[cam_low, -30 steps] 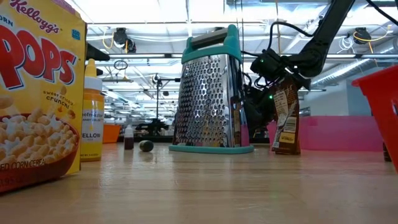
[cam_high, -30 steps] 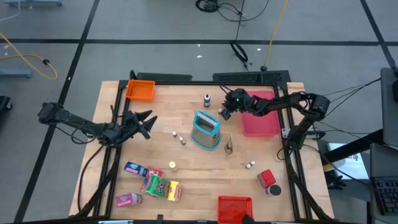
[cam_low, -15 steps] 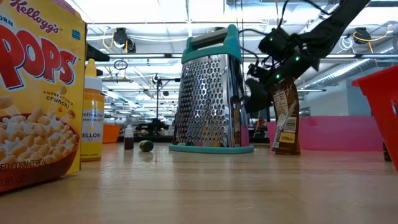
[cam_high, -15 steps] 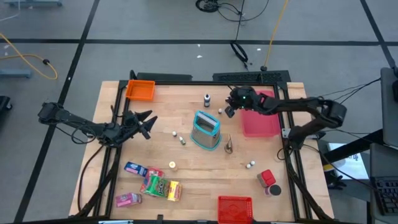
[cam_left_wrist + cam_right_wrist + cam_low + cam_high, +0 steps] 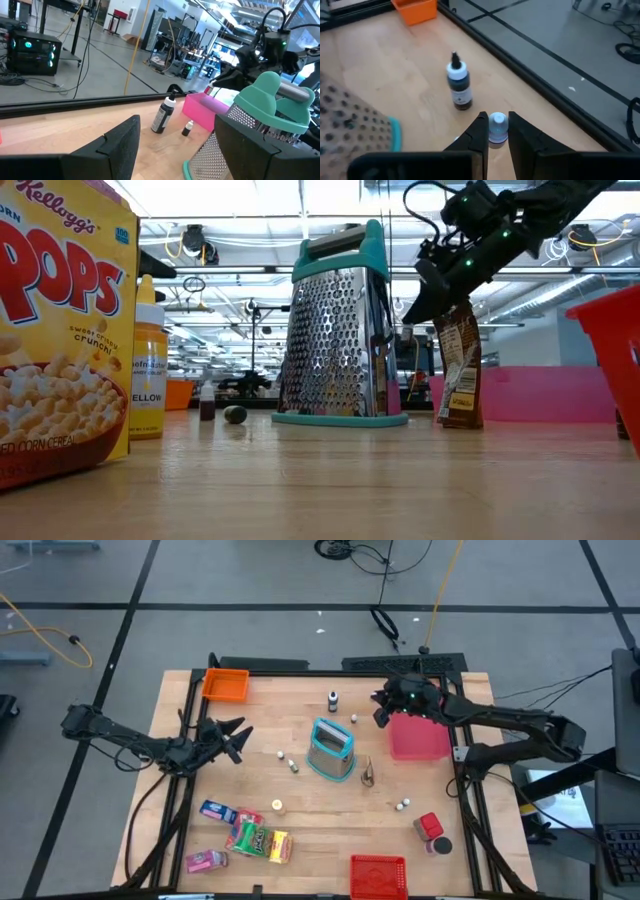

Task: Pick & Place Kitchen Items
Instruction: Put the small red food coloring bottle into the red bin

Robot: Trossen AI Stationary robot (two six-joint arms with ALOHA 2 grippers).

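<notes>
The right gripper (image 5: 495, 131), upper right of centre in the high view, pinches a tiny white bottle (image 5: 497, 126) with a pale, rounded cap; its lower body is hidden between the fingers. The bottle cannot be made out in the high view, beside the pink tray (image 5: 418, 737). The left gripper (image 5: 238, 738), at mid-left, has its jaws spread and empty.
</notes>
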